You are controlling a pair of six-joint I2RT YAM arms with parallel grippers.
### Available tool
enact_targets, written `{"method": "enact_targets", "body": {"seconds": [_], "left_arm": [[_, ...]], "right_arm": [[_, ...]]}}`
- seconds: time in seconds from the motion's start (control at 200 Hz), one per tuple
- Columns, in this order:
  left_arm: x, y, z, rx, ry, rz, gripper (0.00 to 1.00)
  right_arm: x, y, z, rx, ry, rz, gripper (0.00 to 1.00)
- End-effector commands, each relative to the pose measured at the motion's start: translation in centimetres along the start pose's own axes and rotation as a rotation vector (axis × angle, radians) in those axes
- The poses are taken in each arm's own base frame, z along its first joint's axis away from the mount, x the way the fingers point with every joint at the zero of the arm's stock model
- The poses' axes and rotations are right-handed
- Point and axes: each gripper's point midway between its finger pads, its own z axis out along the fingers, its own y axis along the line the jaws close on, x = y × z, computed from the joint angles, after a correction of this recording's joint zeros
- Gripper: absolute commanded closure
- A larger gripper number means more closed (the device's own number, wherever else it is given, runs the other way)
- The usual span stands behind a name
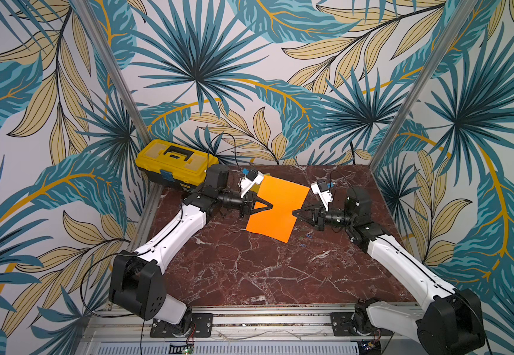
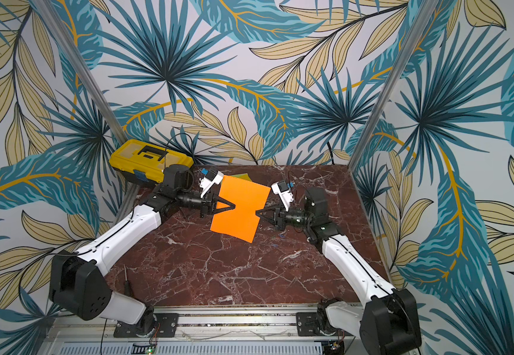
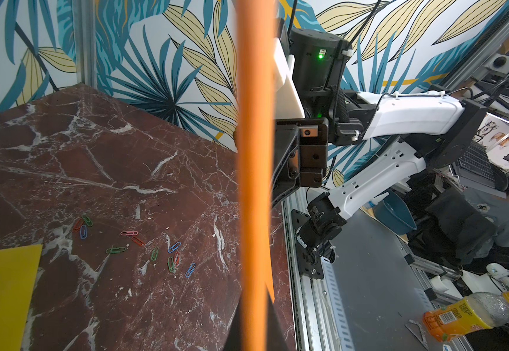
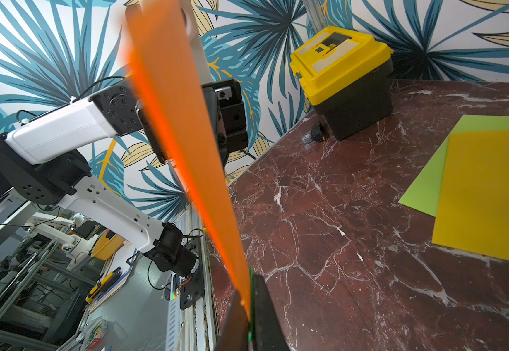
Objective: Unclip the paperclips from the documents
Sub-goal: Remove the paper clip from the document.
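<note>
Two look done: yellow sheet (image 4: 487, 194) and lime sheet (image 4: 426, 182) lying bare, orange sheet (image 1: 275, 212) being worked on

It's being held up over the worktop (image 1: 249, 270), pinched at opposite edges by left hand (image 1: 271, 205) and right hand (image 1: 293, 212), a green clip (image 4: 250, 291) apparently still on; loose paperclips (image 3: 137, 243) are lying nearby.

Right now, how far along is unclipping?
Done: loose paperclips lie on the table; yellow sheet and green sheet lie flat, no clips visible. In hand: left gripper and right gripper pinch the raised orange sheet. Left: possibly one green clip at the right gripper's tip.
</note>
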Motion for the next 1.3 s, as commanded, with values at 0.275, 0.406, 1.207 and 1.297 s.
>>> {"method": "enact_targets", "body": {"seconds": [0.275, 0.406, 1.207, 1.297], "left_arm": [[-0.37, -0.32, -0.81, -0.016, -0.018, 0.032, 1.00], [-0.39, -0.39, -0.80, -0.014, -0.019, 0.033, 1.00], [-0.49, -0.28, -1.07, -0.022, -0.023, 0.034, 1.00], [-0.54, -0.29, -1.17, -0.024, -0.025, 0.035, 1.00]], "right_arm": [[0.35, 0.07, -0.78, 0.014, 0.001, -0.006, 0.94], [0.40, -0.05, -0.82, 0.015, 0.001, -0.003, 0.93], [0.52, -0.12, -0.92, 0.016, 0.006, -0.002, 0.93], [0.54, -0.06, -0.96, 0.016, 0.007, -0.001, 0.93]]}}
